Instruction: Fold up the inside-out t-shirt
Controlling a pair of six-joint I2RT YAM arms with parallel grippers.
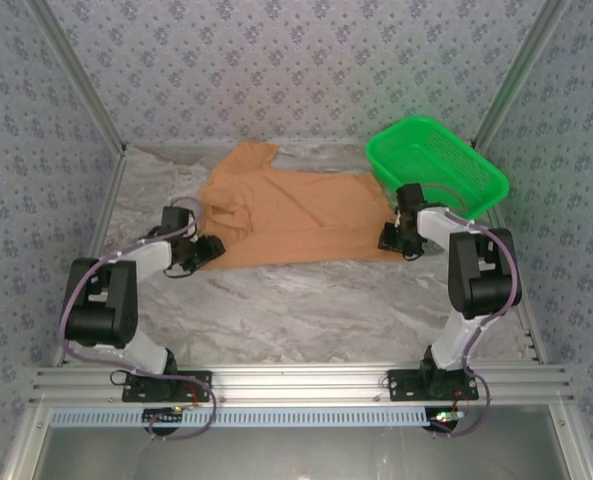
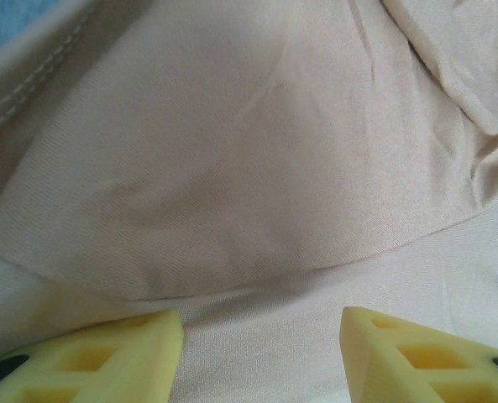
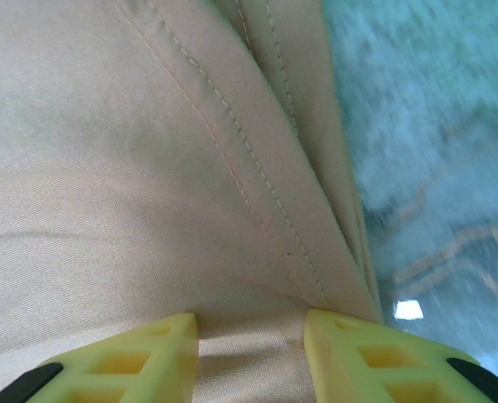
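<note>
The inside-out t-shirt [image 1: 296, 215] lies on the far half of the marbled table [image 1: 306, 310], its long side running left to right and one sleeve [image 1: 248, 158] pointing towards the back wall. From above I read it as a narrow strip with only one sleeve out, with some rumpling at the left end, so I judge that the near side has already been folded in over the body. The task looks to be just past its opening stage, with the first lengthwise fold made and the rest left to do. In the right wrist view the raised stitching of the hem [image 3: 232, 126] shows on the upper face, which fits a shirt turned inside out. My right gripper [image 3: 250, 317] is down at the shirt's near right corner, its yellow fingers standing apart astride that stitched edge, with cloth in the gap but nothing pinched as far as I can see. My left gripper [image 2: 261, 315] is at the near left corner, jaws wide apart over a rounded flap of fabric lying on another layer, holding nothing. With both claws at the near edge, I'd guess the first fold was made along there. The green mesh basket [image 1: 481, 170] sits at the back right, just beside the shirt's right end
</note>
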